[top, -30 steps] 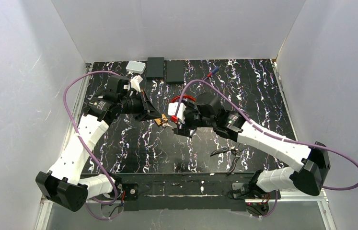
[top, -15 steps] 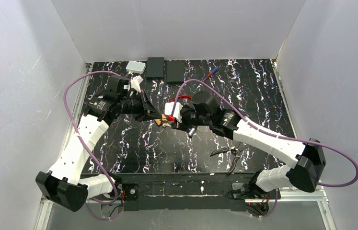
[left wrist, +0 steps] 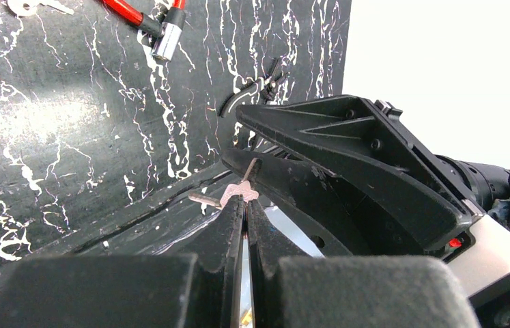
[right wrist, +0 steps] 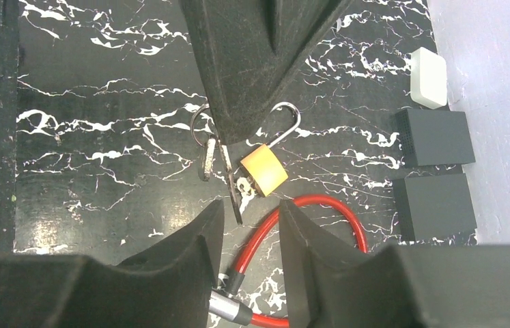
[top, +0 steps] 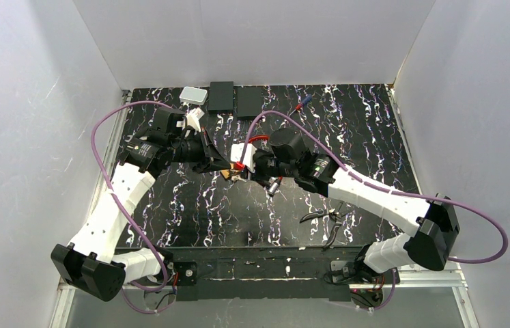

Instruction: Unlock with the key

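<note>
Left wrist view.

Item: left gripper. My fingers are pressed together on a small flat metal piece, which I take for the head of the key. It is pinched at the very tip, I judge so the blade is free for my right gripper to take.

Item: right gripper. The fingers are narrowly apart and grip nothing, and a thin dark blade hangs in the gap. It faces my left gripper nose to nose, I judge to take the key from it.

Item: padlock, small and brass. It sits just under my left fingertips, about mid-counter and a little toward the left edge. One leg of its steel loop runs behind my finger, but I can see that it has sprung.

Item: key ring, hanging from the key in my left gripper, with a spare key hanging from it.

Item: red cable, looped just beyond my right fingers and not in play.

Item: white box and two black boxes, along the far edge, close together.

Item: pliers, toward the near edge, right of centre.
</note>
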`<state>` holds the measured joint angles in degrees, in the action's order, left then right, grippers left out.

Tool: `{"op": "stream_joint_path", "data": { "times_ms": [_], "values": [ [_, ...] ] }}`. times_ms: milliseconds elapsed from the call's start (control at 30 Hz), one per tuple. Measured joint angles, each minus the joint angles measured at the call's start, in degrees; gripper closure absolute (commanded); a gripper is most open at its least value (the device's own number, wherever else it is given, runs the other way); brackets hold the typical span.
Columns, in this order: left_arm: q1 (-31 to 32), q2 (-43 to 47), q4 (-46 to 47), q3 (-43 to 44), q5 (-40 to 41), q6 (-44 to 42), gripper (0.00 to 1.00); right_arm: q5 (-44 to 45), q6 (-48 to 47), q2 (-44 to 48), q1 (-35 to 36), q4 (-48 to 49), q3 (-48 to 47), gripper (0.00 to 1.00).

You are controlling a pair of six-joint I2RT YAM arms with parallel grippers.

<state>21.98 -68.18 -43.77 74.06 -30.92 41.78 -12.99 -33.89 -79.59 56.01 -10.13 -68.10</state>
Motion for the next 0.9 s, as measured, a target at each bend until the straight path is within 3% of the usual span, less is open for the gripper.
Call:
{"op": "stream_joint_path", "data": {
  "times_ms": [367, 433, 567, 700, 733, 800, 867, 900],
  "values": [
    [0.0, -0.2, 0.0, 0.0, 0.0, 0.0, 1.00, -0.2, 0.0, -0.4, 0.4, 0.0, -0.5, 0.71],
    [0.0, -0.4, 0.0, 0.0, 0.0, 0.0, 1.00, -0.2, -0.1, -0.7, 0.6, 0.0, -0.8, 0.76],
    [0.0, -0.7, 0.0, 0.0, 0.0, 0.1, 1.00, -0.2, -0.6, -0.7, 0.7, -0.1, -0.9, 0.96],
    [-0.1, -0.7, 0.8, 0.0, 0.3, 0.0, 0.98, -0.4, -0.9, -0.7, 0.8, -0.8, -0.9, 0.99],
    [-0.1, -0.7, 0.9, 0.0, 0.3, 0.0, 0.87, -0.4, -0.9, -0.7, 0.8, -0.8, -0.9, 0.99],
    [-0.1, -0.7, 1.0, 0.0, 0.2, 0.0, 0.51, -0.4, -1.1, -0.7, 0.8, -0.8, -0.9, 0.99],
    [-0.1, -0.7, 1.2, 0.2, -0.4, -0.7, 0.28, 0.0, -1.6, -0.7, 0.8, -0.8, -0.9, 0.99],
    [0.0, -0.7, 1.2, 0.3, -0.8, -0.5, 0.22, 0.6, -2.2, -0.6, 1.0, -0.8, -0.9, 0.99]
  ]
}}
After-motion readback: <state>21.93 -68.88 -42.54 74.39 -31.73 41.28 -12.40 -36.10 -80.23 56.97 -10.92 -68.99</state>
